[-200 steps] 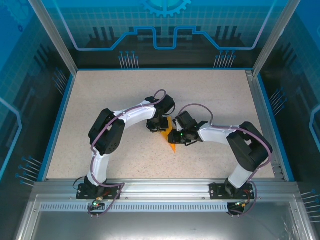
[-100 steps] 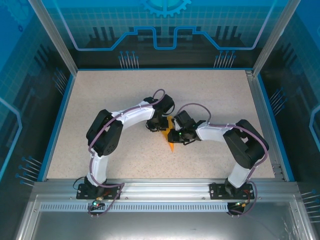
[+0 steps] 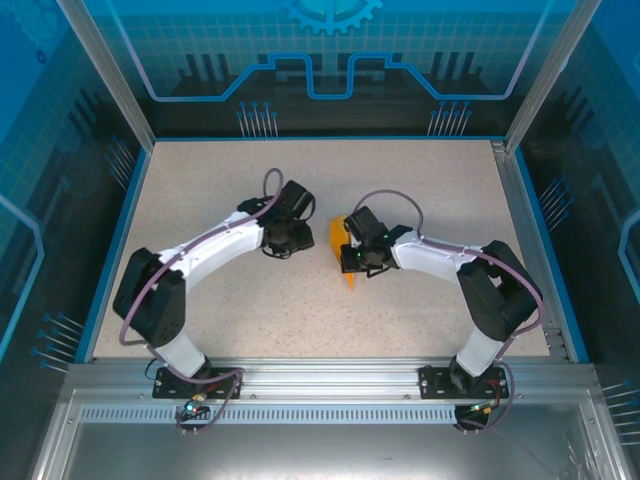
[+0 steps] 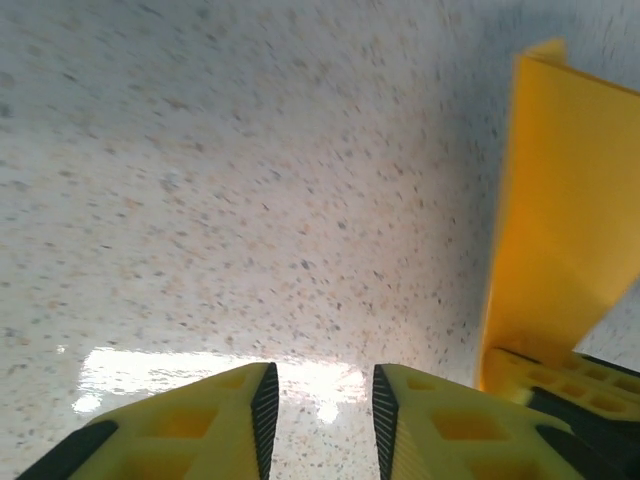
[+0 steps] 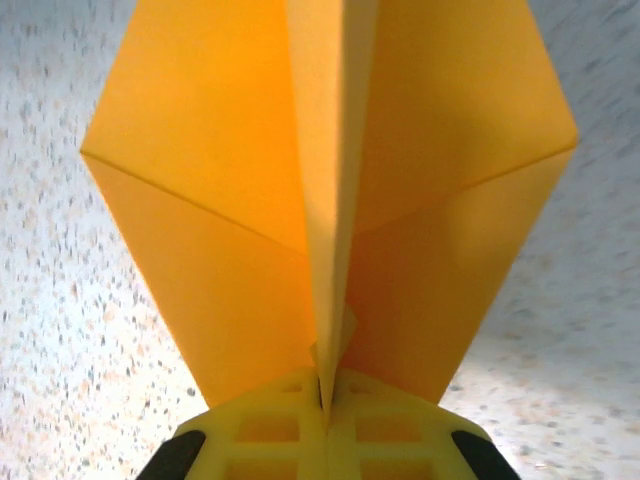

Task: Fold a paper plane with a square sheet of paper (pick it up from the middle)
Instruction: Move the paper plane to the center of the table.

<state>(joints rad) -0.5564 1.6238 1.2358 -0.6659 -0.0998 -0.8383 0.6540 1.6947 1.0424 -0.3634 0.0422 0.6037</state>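
Right gripper (image 5: 325, 395): jaws pressed together on the paper plane (image 5: 230, 210). They pinch its centre fold at the bottom middle of the wrist view, and the two wings fan up and out to either side.

Left gripper (image 4: 320, 400): jaws narrowly apart with nothing between them. It hangs low over the bare table (image 3: 200, 180), with the plane's edge standing at the right of its wrist view.

Location of item: in the overhead view the plane sits just right of the frame's centre. It is held on edge off the speckled surface, between the two wrists and clear of the left one.

Condition: orange-yellow paper, with a sharp centre crease and diagonal folds visible. The folding looks largely done.

Handling (judged): very light, thin and limp away from the creases. It is stiffest along the layered spine, which is the best place to take hold. A pinch on a single wing would probably bend or dent it. The smooth surface may slip in a loose hold, while hard squeezing or dragging across the table risks stray creases or a crushed nose.

Markings: no brand, label or legible writing on the paper, the fingers or the table. The blue back panel carries a gear and line graphic, without text that can be read.
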